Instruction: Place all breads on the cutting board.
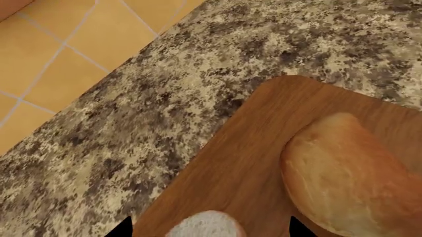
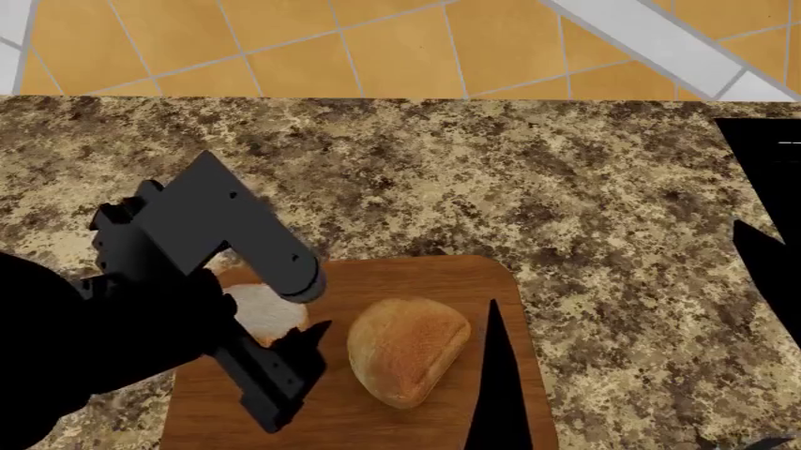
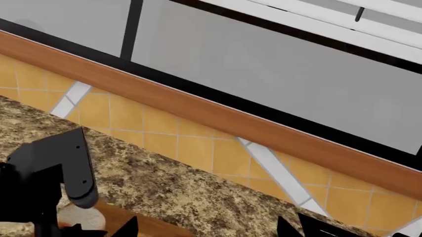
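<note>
Both breads lie on the cutting board (image 2: 426,281) — golden loaf (image 2: 407,350) centre, white-faced chunk (image 2: 266,312) beside it.

cutting board (image 2: 438,281): reddish-brown wood grain, smooth, matt | loaf (image 2: 407,349): golden crust, slight sheen | cut chunk (image 2: 265,311), between the left gripper's (image 2: 294,352) fingers: white crumb, tan crust | counter (image 2: 564,187): speckled granite look | wall tiles (image 3: 191,143): smooth orange, pale grout

The left arm (image 2: 206,239) is matte black all over — a smooth, curved link with rounded edges ending in a rounded grey-black cylinder joint. Its gripper (image 2: 281,361) is the same flat black, with angular stepped plates. The right arm (image 2: 770,225) shows only as a pure black silhouette — long, pointed wedge shapes, no markings visible.
</note>
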You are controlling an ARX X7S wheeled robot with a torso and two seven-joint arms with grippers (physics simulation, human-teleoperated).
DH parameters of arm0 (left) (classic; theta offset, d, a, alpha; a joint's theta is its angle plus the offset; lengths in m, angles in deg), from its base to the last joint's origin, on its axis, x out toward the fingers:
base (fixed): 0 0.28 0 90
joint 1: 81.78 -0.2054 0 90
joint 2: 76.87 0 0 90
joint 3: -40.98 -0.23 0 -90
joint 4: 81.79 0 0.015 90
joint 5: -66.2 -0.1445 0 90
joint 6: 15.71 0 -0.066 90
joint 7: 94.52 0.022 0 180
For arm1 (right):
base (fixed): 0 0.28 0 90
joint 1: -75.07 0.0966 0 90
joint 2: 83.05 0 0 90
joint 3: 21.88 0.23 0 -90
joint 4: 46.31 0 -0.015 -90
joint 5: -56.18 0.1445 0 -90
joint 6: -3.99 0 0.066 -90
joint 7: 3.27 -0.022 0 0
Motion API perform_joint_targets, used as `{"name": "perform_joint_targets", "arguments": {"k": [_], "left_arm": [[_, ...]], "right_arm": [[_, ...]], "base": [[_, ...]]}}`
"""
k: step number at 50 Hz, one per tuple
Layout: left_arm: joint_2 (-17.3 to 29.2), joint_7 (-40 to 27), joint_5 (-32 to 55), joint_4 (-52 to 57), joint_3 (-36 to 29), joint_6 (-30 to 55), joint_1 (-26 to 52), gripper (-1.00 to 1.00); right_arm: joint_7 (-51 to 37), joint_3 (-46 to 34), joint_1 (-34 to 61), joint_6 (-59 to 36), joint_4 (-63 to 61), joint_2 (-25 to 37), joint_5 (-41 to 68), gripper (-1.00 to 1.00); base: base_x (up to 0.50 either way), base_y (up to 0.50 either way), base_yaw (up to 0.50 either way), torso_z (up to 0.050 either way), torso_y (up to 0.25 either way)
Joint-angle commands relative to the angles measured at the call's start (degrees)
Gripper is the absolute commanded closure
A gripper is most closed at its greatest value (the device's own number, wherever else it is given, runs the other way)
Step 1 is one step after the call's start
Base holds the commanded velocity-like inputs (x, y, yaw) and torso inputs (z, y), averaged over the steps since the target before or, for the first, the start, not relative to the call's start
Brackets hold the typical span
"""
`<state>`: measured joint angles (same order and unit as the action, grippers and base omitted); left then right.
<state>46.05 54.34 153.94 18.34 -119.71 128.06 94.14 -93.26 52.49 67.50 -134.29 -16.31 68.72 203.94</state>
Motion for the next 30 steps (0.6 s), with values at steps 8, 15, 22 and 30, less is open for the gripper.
{"name": "perform_joint_targets", "arguments": {"k": [8, 15, 22, 30], "left_arm": [[6.38, -4.14, 12.68, 8.52, 6.38, -0.65, 3.41, -1.0], [9.4, -5.93, 17.9, 12.18, 9.32, -3.08, 3.45, -1.0], [14.33, -6.99, 23.83, 16.95, 12.96, -5.92, 3.56, -1.0], [22.71, -5.22, 28.24, 20.71, 19.09, -14.81, -1.22, -1.0]], "right_arm": [[0.0, -2.41, 2.85, 1.22, 0.0, 0.26, 0.28, -1.0], [0.0, -0.93, 1.58, 1.01, 0.0, 0.19, 0.5, -1.0], [0.0, -1.42, 2.07, 1.21, 0.0, 0.75, 0.57, -1.0], [0.0, 1.78, -1.88, -0.01, 0.0, 0.39, -0.21, -1.0]], "base": [[0.0, 0.0, 0.0, 0.0, 0.0], [0.0, 0.0, 0.0, 0.0, 0.0], [0.0, 0.0, 0.0, 0.0, 0.0], [0.0, 0.0, 0.0, 0.0, 0.0]]}}
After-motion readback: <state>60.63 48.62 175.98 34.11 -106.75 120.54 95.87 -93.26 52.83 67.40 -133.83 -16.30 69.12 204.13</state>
